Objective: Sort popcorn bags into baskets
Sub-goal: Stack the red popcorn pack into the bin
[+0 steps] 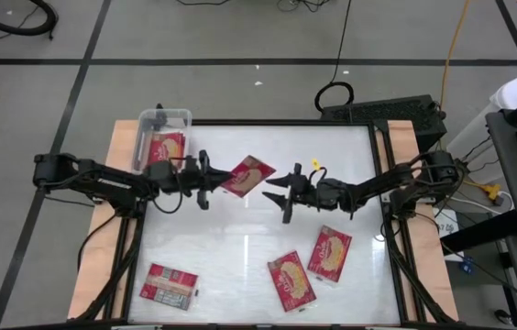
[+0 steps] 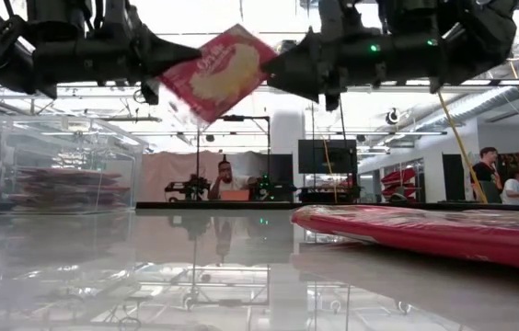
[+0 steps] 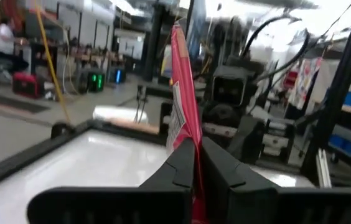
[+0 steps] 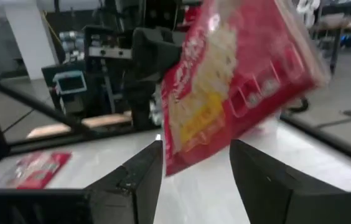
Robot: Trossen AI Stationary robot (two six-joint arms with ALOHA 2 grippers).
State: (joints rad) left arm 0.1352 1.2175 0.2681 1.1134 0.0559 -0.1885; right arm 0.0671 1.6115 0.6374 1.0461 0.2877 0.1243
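Note:
A red popcorn bag [image 1: 247, 174] with a yellow picture hangs above the table's middle, and my left gripper [image 1: 205, 179] is shut on it. My right gripper [image 1: 280, 194] is open just to the bag's right. In the right wrist view its fingers stand on either side of the bag's lower corner [image 4: 175, 158], and I see no touch. The clear basket [image 1: 181, 117] stands at the far left corner with a stack of red bags [image 1: 167, 147] lying inside. Three more bags lie flat on the near half: one near left [image 1: 169, 284] and two near right [image 1: 291, 280] [image 1: 330, 254]. My left gripper pinches the bag's left end [image 3: 188, 134] between its two fingers [image 3: 169, 171]. The fingers come about level from the table's left. The bag is lifted clear of the table and sticks out past the fingertips toward my right gripper, tilted with its printed face [image 2: 213, 74] toward the near side.
A dark frame [image 1: 382, 183] borders the white table top. In the low view a flat bag [image 2: 425, 234] lies close in front at the right. People sit at desks [image 2: 227, 179] in the room beyond the far edge.

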